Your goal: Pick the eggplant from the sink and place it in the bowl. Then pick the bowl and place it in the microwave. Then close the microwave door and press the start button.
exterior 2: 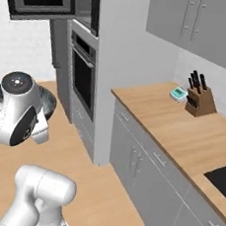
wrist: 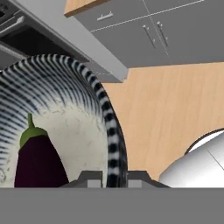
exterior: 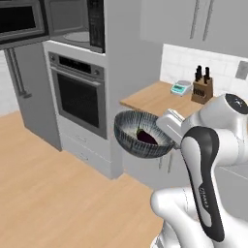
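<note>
One microwave (exterior: 72, 24), its door (exterior: 22, 22) swung open, sits above one oven (exterior: 80, 94). Right of the oven, one bowl (exterior: 131, 133) hangs in the air, its rim pinched by the gripper (wrist: 113, 178). One eggplant (exterior: 145, 136) lies inside it. Further right: one knife block (exterior: 202, 89).

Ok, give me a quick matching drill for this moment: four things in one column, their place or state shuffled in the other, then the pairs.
Things:
1. eggplant
2. bowl
3. microwave door
4. knife block

Places or states:
A. swung open
B. on the wooden counter
C. lying inside the bowl
D. held up in the air by its rim in the gripper

Pairs: 1-C, 2-D, 3-A, 4-B
</note>
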Available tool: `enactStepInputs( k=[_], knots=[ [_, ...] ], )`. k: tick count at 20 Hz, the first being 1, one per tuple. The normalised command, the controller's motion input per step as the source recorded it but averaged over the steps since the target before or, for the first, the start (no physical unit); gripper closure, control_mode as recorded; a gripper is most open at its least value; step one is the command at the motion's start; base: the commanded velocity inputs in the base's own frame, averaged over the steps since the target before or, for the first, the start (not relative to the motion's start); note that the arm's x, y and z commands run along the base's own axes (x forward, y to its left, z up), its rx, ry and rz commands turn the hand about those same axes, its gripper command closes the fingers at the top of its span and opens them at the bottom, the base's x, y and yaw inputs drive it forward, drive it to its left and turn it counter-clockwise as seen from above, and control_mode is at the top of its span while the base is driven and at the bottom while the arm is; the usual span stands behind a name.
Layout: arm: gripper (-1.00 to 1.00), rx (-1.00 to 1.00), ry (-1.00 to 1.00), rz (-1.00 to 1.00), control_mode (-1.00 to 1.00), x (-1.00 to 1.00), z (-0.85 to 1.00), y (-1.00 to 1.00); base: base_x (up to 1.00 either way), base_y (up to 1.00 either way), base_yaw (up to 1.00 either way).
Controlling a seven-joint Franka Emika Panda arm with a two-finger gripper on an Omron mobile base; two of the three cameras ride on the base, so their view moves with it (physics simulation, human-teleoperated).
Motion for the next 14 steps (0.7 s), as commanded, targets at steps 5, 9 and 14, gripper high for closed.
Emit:
enactStepInputs(
  k=[5,9,14],
  knots=[
    [1.00,0.00,0.00,0.00,1.00,0.00,0.00,0.00,1.00,0.68,-0.33],
    [1.00,0.00,0.00,0.00,1.00,0.00,0.00,0.00,1.00,0.74,-0.33],
    [1.00,0.00,0.00,0.00,1.00,0.00,0.00,0.00,1.00,0.78,-0.31]
  ],
)
